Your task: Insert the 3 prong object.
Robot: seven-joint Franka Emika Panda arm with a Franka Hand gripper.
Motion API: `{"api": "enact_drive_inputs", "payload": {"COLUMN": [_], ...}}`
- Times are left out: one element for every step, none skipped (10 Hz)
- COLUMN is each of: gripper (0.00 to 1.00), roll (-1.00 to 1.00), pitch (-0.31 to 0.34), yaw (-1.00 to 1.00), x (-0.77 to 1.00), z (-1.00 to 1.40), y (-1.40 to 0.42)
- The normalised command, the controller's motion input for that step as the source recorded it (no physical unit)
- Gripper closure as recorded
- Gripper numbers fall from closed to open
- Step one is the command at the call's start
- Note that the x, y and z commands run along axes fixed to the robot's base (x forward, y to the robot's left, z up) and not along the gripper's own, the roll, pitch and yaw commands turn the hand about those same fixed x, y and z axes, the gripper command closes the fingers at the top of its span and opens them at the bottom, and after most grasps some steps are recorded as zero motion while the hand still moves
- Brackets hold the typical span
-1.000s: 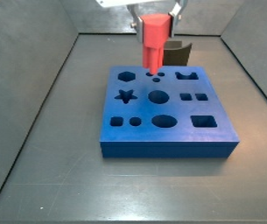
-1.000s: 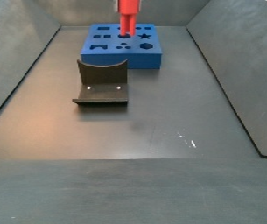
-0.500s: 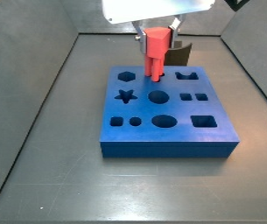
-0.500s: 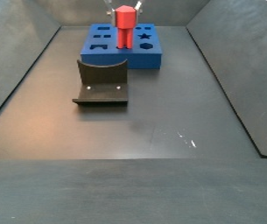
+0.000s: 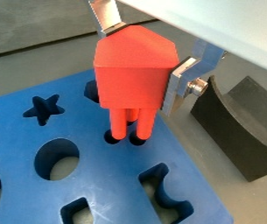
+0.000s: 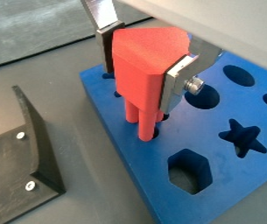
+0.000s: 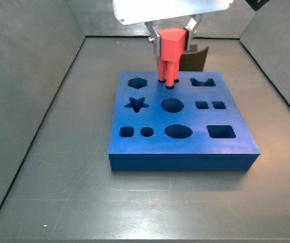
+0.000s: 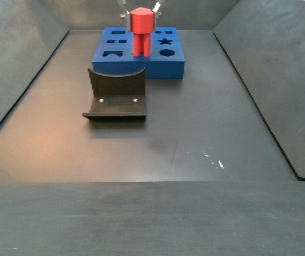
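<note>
My gripper [image 5: 143,59] is shut on the red 3 prong object [image 5: 136,74], with a silver finger [image 5: 182,83] on each side of its body. I hold it upright over the blue block [image 5: 31,140]. Its prongs [image 5: 129,127] point down and their tips hover just above the small round holes near the block's far edge. Another wrist view shows the same grip [image 6: 144,66], with the prong tips [image 6: 147,131] still just above the block [image 6: 217,175]. In one side view the red object [image 7: 170,55] [image 8: 141,30] is held over the block's back part [image 7: 185,133] [image 8: 141,64], in the other over its front part.
The blue block has several other holes, among them a star [image 7: 137,104], a hexagon [image 7: 136,83] and round ones [image 7: 177,132]. The dark fixture [image 8: 115,95] stands on the floor beside the block, also visible in the wrist views [image 5: 247,122] [image 6: 18,166]. Grey walls [image 7: 58,85] ring the floor.
The gripper has come down with the red object, bringing its prongs to just above the small holes. Over the last half second it has barely moved.
</note>
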Motion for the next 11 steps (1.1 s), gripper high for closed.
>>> {"api": "enact_drive_inputs", "payload": {"gripper": [1.0,1.0,1.0,1.0,1.0,1.0,1.0,1.0,1.0,1.0,1.0], "roll": [-0.05,-0.07,-0.05,-0.01,0.0,0.0,0.0,0.0,0.05,0.07,0.04], "pitch": [0.0,0.0,0.0,0.0,0.0,0.0,0.0,0.0,0.0,0.0,0.0], "yaw": [-0.29,-0.29,-0.28,-0.19,-0.12,-0.05,0.0,0.0,0.0,0.0,0.0], "x": [0.0,0.0,0.1,0.22,0.25,0.17,0.09,0.08,0.07,0.04,0.03], "z": [-0.11,-0.12,-0.19,-0.25,-0.25,-0.27,-0.3,-0.33,-0.32,-0.33,-0.3], "y": [-0.19,-0.15,-0.04,0.0,0.02,0.0,0.0,0.0,0.0,0.0,0.0]}}
